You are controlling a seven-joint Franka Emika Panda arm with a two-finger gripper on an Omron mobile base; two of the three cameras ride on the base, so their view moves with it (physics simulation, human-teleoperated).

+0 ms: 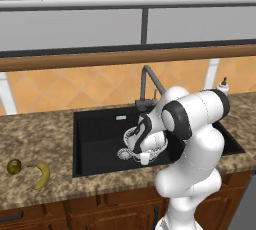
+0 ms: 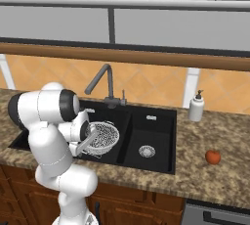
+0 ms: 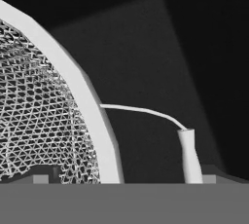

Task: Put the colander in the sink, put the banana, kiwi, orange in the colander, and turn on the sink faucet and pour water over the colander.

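Speckled brown granite counter (image 1: 45, 129), black double sink (image 1: 95, 129) set in, orange tile behind. Colander (image 2: 103, 136) already down in large basin, tilted, white-grey wire mesh, metal rim, thin loop handle. Gripper (image 3: 119, 179) low in basin right at colander rim, jaws spread wide, pinching nothing. Fruit not loaded yet: curved yellow banana (image 1: 42, 175) and dull green kiwi (image 1: 14, 166) just beside each other on counter left of sink, round reddish orange (image 2: 213, 157) well apart on right. Dark gooseneck faucet (image 2: 105, 83) dry, no water seen. White soap bottle (image 2: 196, 106) near wall.
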